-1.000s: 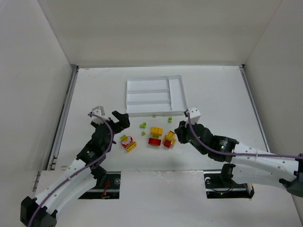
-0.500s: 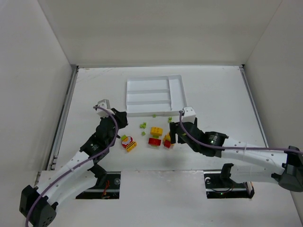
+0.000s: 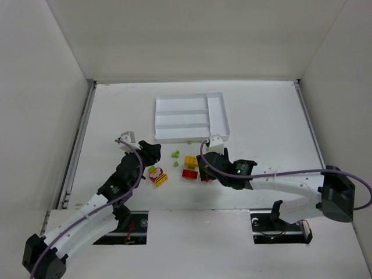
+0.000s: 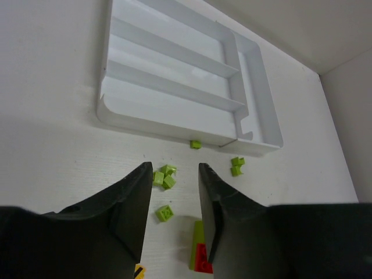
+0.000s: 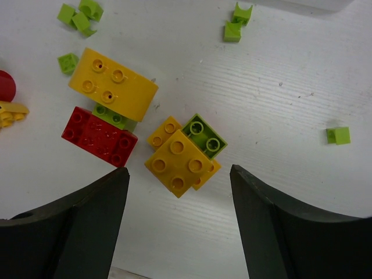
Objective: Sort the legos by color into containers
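Observation:
The legos lie loose on the table in front of the white tray (image 3: pixel 189 116) (image 4: pixel 174 87), whose containers hold nothing. My left gripper (image 3: pixel 152 152) (image 4: pixel 174 168) hangs part open above small lime green bricks (image 4: pixel 164 176), nothing between its fingers. A green and red clump (image 4: pixel 200 256) lies by its right finger. My right gripper (image 3: pixel 203 167) (image 5: pixel 179 170) stands open, hovering over a yellow and green clump (image 5: pixel 180 160) without touching it. To that clump's left sits a yellow, green and red stack (image 5: pixel 110 87) (image 3: pixel 190 167). A red and yellow clump (image 3: pixel 157 176) lies near the left gripper.
Single lime green bricks are scattered near the tray's front edge (image 3: pixel 189 141) (image 3: pixel 208 146) (image 5: pixel 338 135) (image 5: pixel 235 23). White walls enclose the table on the left, right and back. The arm bases stand at the near edge.
My right arm has come down and its open jaws now cover the yellow and green clump. The left gripper has shifted slightly right and its jaws stand narrower than a second ago.

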`<state>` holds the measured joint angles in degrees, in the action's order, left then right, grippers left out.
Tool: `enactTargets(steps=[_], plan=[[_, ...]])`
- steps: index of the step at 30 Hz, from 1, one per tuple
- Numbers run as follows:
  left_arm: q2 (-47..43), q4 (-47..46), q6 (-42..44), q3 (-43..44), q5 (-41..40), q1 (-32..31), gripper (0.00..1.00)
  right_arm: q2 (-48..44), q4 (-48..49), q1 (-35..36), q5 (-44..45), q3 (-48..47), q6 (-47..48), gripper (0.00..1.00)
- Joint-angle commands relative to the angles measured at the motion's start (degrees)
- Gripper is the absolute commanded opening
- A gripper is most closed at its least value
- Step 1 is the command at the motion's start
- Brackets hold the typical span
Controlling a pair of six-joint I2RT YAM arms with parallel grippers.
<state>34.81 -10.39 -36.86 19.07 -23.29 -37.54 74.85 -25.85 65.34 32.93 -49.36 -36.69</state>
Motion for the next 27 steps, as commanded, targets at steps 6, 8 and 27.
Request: enactTargets(steps=[6, 8, 27], plan=[[-2.9, 0.6, -1.1, -1.9, -2.5, -2.8, 0.46, 3.5, 4.1, -1.1, 0.9, -2.8, 0.9, 0.73], [-2.4, 0.1, -1.1, -2.4, -2.5, -3.6, 0.49, 3.8, 4.6, -1.7, 0.9, -1.9, 0.7, 0.70], [1.9, -3.7, -2.1, -2.5, -3.0, -6.8, 0.57, -0.3, 5.9, -3.4, 2.8, 3.7, -0.7, 0.64]])
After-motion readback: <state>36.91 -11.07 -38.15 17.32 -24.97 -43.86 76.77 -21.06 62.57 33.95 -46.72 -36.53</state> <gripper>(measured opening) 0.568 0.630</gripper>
